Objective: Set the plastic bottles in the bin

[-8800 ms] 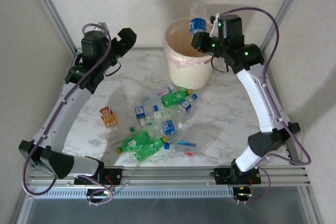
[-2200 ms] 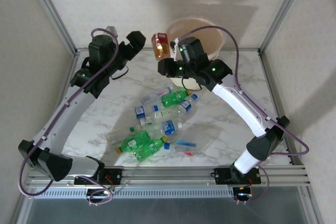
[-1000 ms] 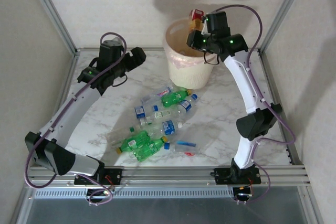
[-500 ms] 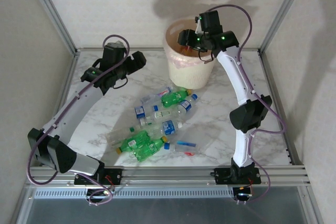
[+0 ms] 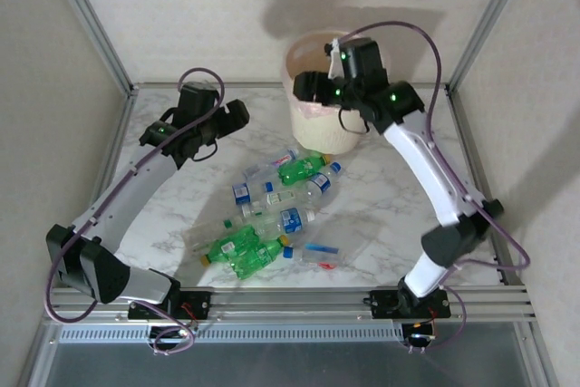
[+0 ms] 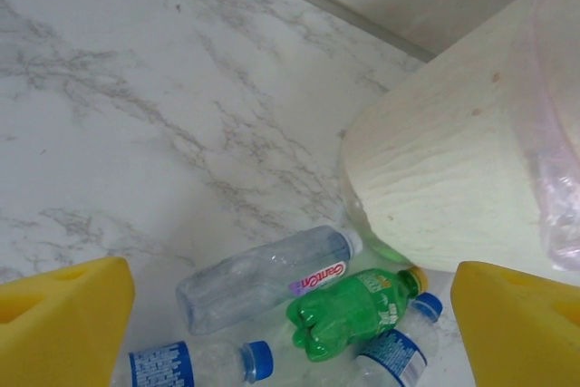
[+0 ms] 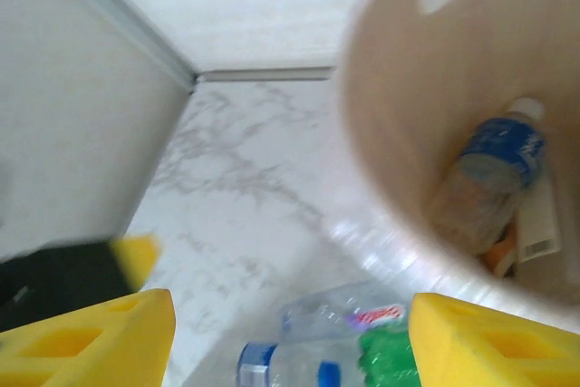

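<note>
Green and clear plastic, glossy and crinkled: the plastic bottles point(image 5: 268, 217) lie on their sides in a loose heap in the middle of the white, grey-veined desk point(image 5: 172, 215), nearer than either pincer. Some are green with yellow caps, others clear with blue labels and caps.

Beyond the heap on the left, the left pincer point(image 5: 238, 116) hangs above the desk. Its yellow foam pads point(image 6: 62, 319) are spread wide with nothing between them. Its wrist view looks down on a clear bottle point(image 6: 263, 278) and a green bottle point(image 6: 353, 310) just beside the foot of the bin point(image 5: 319, 138).

The bin is round, tapered and cream-beige, with a finely textured wall and a translucent pinkish liner point(image 6: 553, 133). The right pincer point(image 5: 305, 86) hovers over the bin's left rim, jaws apart and empty. Deep inside the bin lies a blue-labelled bottle point(image 7: 494, 165), blurred.
</note>
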`<state>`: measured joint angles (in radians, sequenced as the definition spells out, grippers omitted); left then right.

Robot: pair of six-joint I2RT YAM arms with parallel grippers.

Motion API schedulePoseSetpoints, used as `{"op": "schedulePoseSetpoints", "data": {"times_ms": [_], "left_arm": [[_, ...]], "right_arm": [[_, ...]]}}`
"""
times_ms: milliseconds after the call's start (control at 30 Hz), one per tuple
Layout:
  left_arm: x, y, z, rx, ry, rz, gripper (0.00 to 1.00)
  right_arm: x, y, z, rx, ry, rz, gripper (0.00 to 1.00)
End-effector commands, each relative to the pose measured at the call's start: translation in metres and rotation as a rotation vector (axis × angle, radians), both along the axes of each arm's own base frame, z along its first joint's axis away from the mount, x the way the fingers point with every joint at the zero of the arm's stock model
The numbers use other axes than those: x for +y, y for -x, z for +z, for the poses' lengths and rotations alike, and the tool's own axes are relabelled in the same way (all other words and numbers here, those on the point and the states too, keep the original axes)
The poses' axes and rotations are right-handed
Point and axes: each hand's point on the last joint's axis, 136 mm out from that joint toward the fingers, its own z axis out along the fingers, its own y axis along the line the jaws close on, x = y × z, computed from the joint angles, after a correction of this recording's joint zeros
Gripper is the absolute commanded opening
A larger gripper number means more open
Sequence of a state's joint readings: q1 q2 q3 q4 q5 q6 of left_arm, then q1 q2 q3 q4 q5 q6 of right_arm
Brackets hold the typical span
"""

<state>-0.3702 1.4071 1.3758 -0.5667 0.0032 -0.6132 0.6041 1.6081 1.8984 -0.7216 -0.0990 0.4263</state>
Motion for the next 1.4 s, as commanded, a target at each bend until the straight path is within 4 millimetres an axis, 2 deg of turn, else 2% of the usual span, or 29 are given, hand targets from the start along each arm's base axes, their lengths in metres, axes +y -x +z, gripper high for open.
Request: {"op": "schedulePoseSetpoints", "data": {"times_ms": [0,200,333,467,600,800,867,933,1100,1367], "left_arm": [[0.001,0.006,-0.005,0.022,0.024,0.008,0.89],[-0.007,0.003,-0.016,0.037,0.046,-0.006,0.87],[-0.015,-0.002,-0.027,0.053,0.028,-0.04,0.86],[-0.022,-0.004,-0.043,0.078,-0.015,-0.074,0.86],[-0.039,-0.007,-0.047,0.074,-0.009,-0.109,0.85],[-0.058,-0.012,-0.05,0.077,-0.027,-0.152,0.84],[-0.061,-0.012,-0.052,0.081,-0.032,-0.161,0.84],[-0.062,-0.012,-0.052,0.079,-0.032,-0.163,0.84],[-0.062,-0.012,-0.051,0.071,-0.039,-0.171,0.84],[-0.062,-0.013,-0.056,0.075,-0.05,-0.18,0.84]], "right_arm": [[0.0,0.027,0.005,-0.077,0.008,0.016,0.69],[0.005,0.079,-0.029,-0.036,-0.002,0.068,0.68],[-0.009,0.102,-0.064,0.029,0.052,0.032,0.69],[-0.031,0.115,-0.093,0.099,0.073,-0.039,0.71],[-0.047,0.119,-0.124,0.178,0.118,-0.119,0.72],[-0.062,0.118,-0.156,0.267,0.169,-0.234,0.74],[-0.065,0.119,-0.168,0.296,0.183,-0.259,0.74],[-0.068,0.121,-0.178,0.322,0.187,-0.282,0.8],[-0.072,0.126,-0.206,0.392,0.186,-0.33,0.8],[-0.075,0.12,-0.222,0.429,0.194,-0.393,0.82]]}}
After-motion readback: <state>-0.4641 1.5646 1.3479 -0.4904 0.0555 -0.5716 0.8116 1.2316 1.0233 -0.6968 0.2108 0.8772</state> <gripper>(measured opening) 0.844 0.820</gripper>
